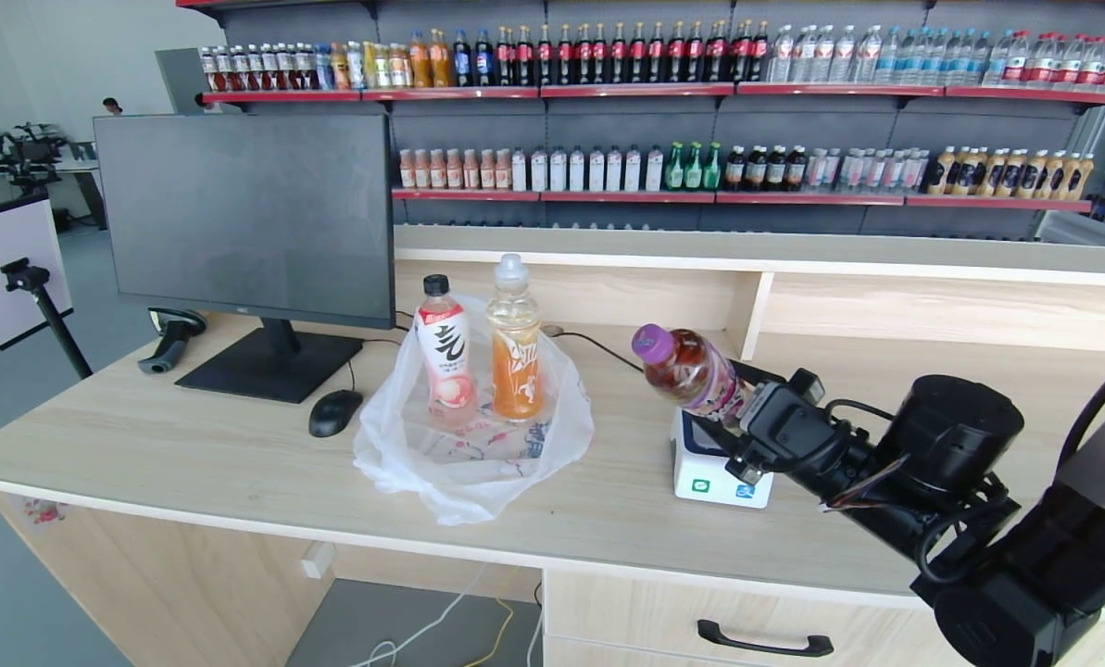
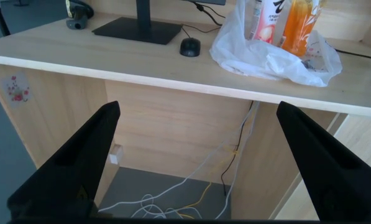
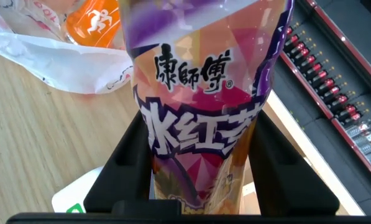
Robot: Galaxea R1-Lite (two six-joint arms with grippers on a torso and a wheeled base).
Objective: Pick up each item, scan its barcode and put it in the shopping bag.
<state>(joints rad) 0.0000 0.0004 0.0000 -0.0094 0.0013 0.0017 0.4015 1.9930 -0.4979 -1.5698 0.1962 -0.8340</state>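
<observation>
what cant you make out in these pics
- Barcode on the purple-capped bottle: too far in the head view; right wrist view, right gripper covers the label's lower sides.
- Top of the white scanner box: head view, covered by that gripper and bottle.
- Caps of the pink bottle and orange bottle in the shopping bag: left wrist view, cut by the edge.

The tea bottle (image 1: 691,371) has a purple cap, red-brown drink and a purple-pink label. The shopping bag (image 1: 393,446) is translucent white, the pink bottle (image 1: 444,357) black-capped, the orange bottle (image 1: 515,361) clear-capped.
</observation>
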